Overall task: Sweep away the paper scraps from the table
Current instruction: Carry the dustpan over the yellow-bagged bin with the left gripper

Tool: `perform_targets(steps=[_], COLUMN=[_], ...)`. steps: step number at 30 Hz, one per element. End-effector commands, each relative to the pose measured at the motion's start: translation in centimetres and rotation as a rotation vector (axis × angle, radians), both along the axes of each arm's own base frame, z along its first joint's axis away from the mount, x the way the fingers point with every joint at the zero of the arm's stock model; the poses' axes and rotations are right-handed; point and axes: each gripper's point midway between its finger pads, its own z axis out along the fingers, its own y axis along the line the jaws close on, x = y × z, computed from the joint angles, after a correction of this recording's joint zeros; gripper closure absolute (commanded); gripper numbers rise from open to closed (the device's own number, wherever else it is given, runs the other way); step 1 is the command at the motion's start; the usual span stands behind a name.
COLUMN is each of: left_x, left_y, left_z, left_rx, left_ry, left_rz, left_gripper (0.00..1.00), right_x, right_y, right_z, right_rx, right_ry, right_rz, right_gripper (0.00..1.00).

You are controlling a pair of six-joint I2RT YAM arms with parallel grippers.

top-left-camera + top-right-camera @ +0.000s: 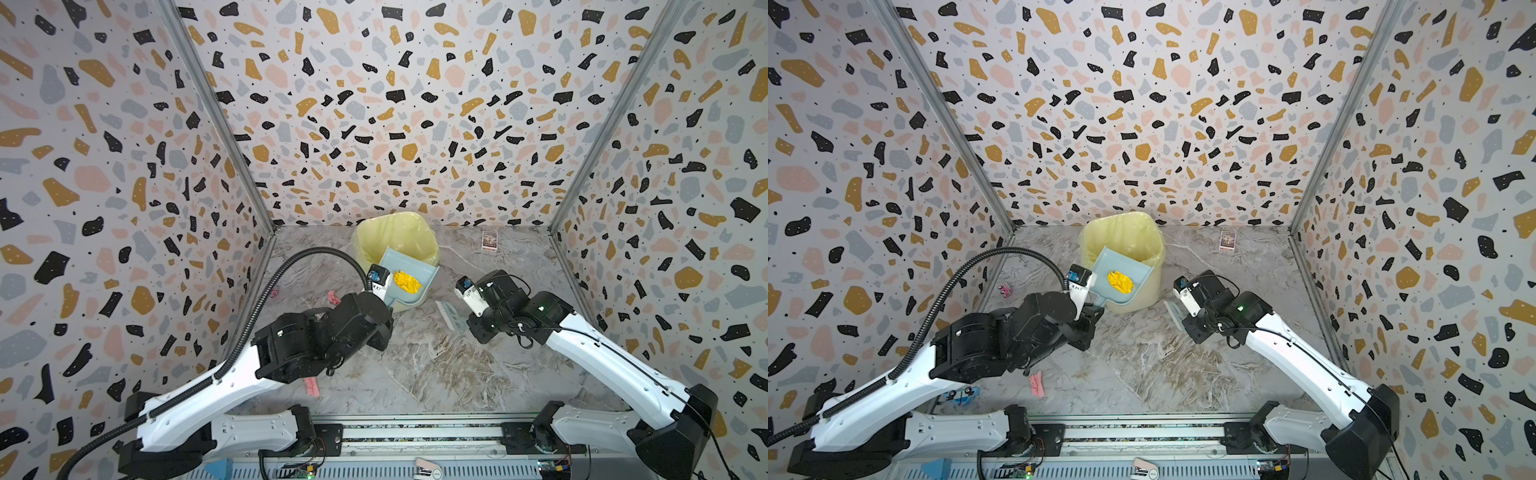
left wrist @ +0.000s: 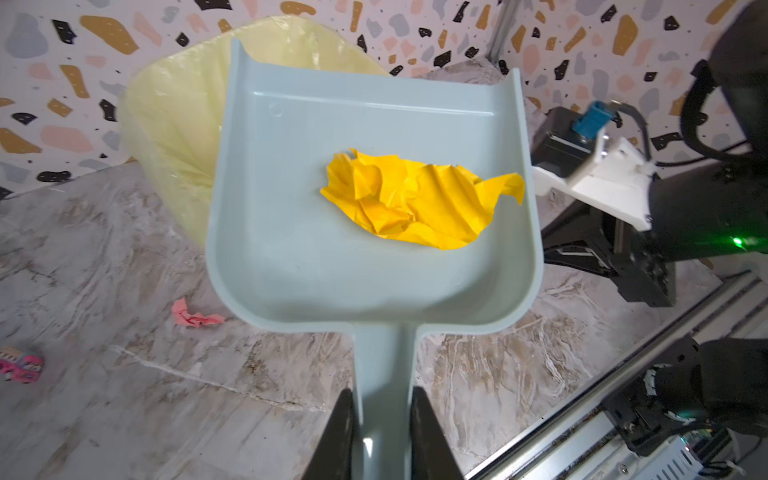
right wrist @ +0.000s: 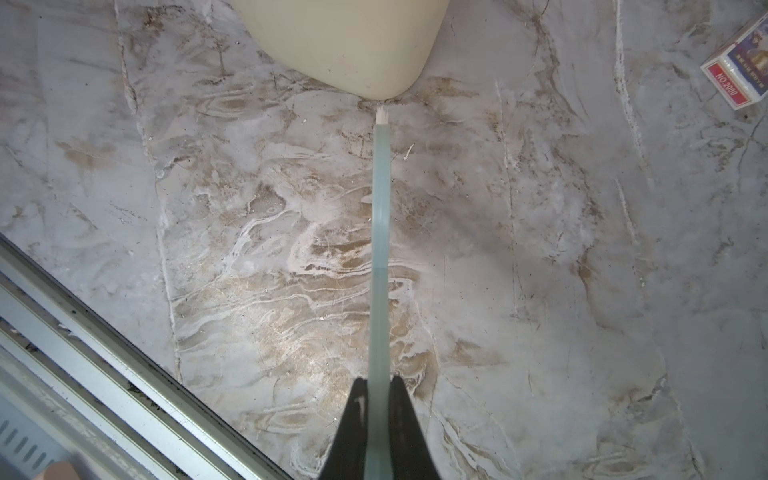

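My left gripper (image 2: 382,395) is shut on the handle of a pale blue dustpan (image 2: 332,249). A crumpled yellow paper scrap (image 2: 415,199) lies in the pan. In both top views the dustpan (image 1: 395,259) (image 1: 1113,262) is raised, its front edge over the near rim of the yellow-lined bin (image 1: 395,232). My right gripper (image 3: 378,380) is shut on a pale blue brush (image 3: 381,208), which points toward the bin's base over the table (image 1: 457,374). A pink scrap (image 1: 333,297) lies left of the bin. Another pink scrap (image 1: 1037,383) lies near the front, beside the left arm.
A small printed card (image 1: 489,240) lies at the back right. A tiny pink toy (image 1: 1005,289) sits by the left wall. A small blue object (image 1: 961,395) shows under the left arm. A metal rail (image 1: 415,432) bounds the front edge.
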Motion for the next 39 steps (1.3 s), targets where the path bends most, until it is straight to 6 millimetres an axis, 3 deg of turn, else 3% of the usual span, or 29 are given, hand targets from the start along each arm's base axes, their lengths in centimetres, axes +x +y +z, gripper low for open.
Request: perform_targets(steps=[1, 10, 19, 30, 39], left_x=[1.3, 6.5, 11.4, 14.4, 16.3], left_y=[1.7, 4.8, 6.2, 5.7, 5.5], left_z=[0.8, 1.8, 1.8, -0.4, 0.8], left_rx=[0.079, 0.2, 0.411, 0.632, 0.752], left_ry=[-0.017, -0.023, -0.022, 0.012, -0.03], left_rz=[0.022, 0.108, 0.16, 0.138, 0.133], left_gripper=[1.0, 1.0, 1.0, 1.0, 1.0], right_x=[-0.2, -0.1, -0.1, 0.0, 0.0], right_y=[-0.1, -0.8, -0.8, -0.8, -0.8], right_z=[1.0, 1.7, 1.8, 1.7, 1.7], right_rx=[0.037, 0.061, 0.081, 0.094, 0.098], right_ry=[-0.011, -0.024, -0.022, -0.018, -0.017], right_rz=[-0.014, -0.041, -0.047, -0.045, -0.044], right_gripper=[1.0, 1.0, 1.0, 1.0, 1.0])
